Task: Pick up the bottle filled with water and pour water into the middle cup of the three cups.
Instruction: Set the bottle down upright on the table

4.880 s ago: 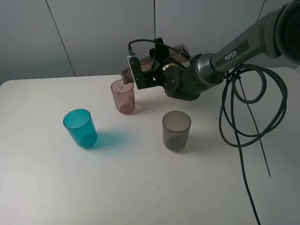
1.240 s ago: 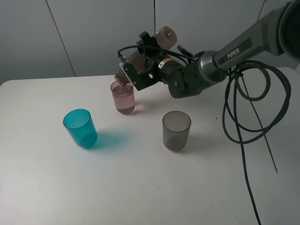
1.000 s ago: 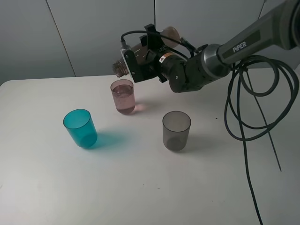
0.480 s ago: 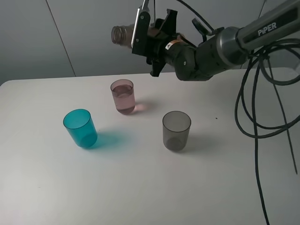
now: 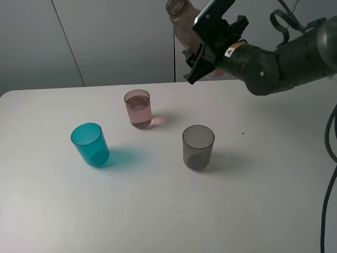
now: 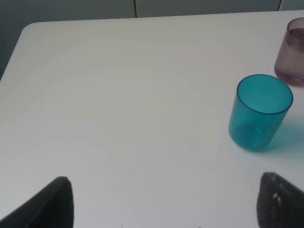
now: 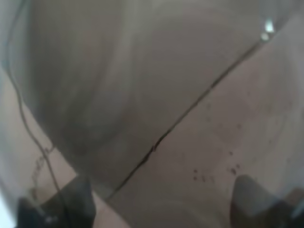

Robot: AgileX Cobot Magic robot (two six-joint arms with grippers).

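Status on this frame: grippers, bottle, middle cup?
Right gripper shut on bottle, held high. Left gripper open, empty. Middle cup holds water. Nothing in the way.

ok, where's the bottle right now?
In the exterior high view the bottle is top centre, gripped in the right hand, in the air above and right of the middle cup, neck up.

Robotics lab, test bench. Bare white table against plain grey wall panels; dark industrial robot arm trailing a loose black cable. Three plastic cups, spaced apart, the only items laid out.
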